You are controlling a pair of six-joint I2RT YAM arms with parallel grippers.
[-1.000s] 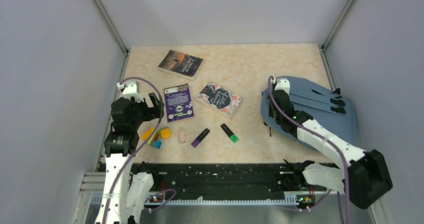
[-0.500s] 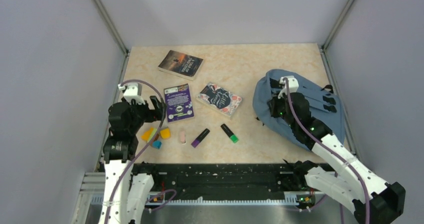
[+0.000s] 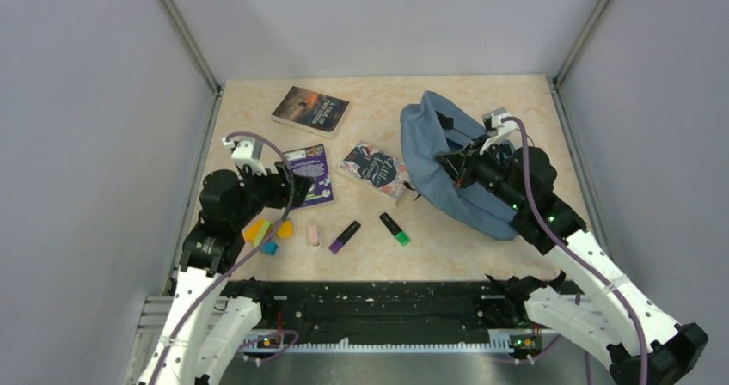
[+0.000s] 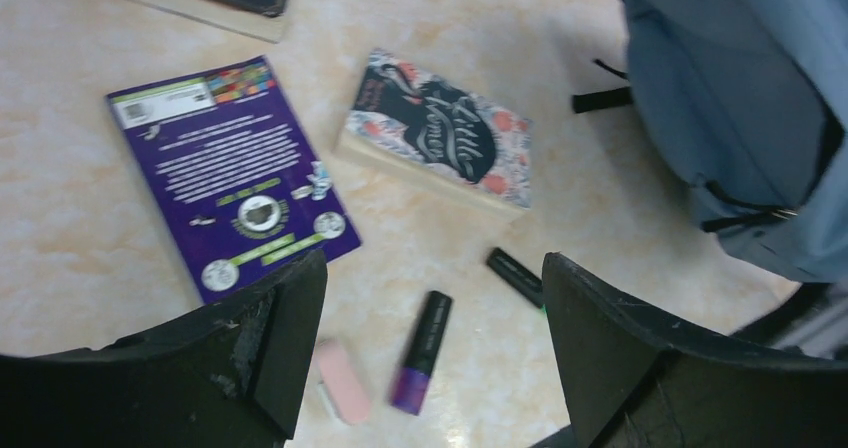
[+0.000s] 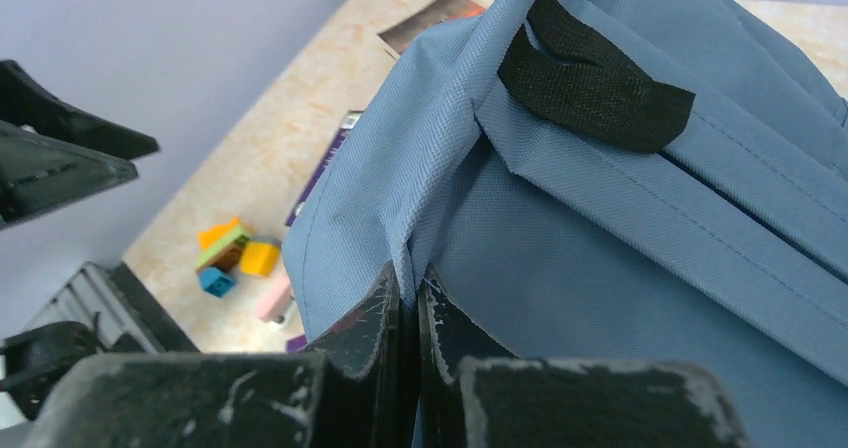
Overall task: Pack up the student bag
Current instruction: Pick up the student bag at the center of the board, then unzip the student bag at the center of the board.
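The right pincer [image 5: 408,278], clamped on a fold of the bag [image 3: 425,144], has hauled it leftward toward the middle of the table [image 3: 378,93], where it now sits bunched and raised, likely better placed for loading. The left pincer [image 4: 430,268] stands wide and empty, well left of the bag, above the purple book [image 4: 232,178]. The floral book [image 3: 374,166] lies just at the bag's left edge; open room shows behind and right of the bag.

A table [image 3: 378,94] with a pale, peach-marbled top fills the middle of the frame. Plain grey-lilac walls [image 3: 86,144] enclose it at left, top and right, joined by metal corner posts [image 3: 185,37]. A black rail [image 3: 387,303] crosses the bottom. Light is even.
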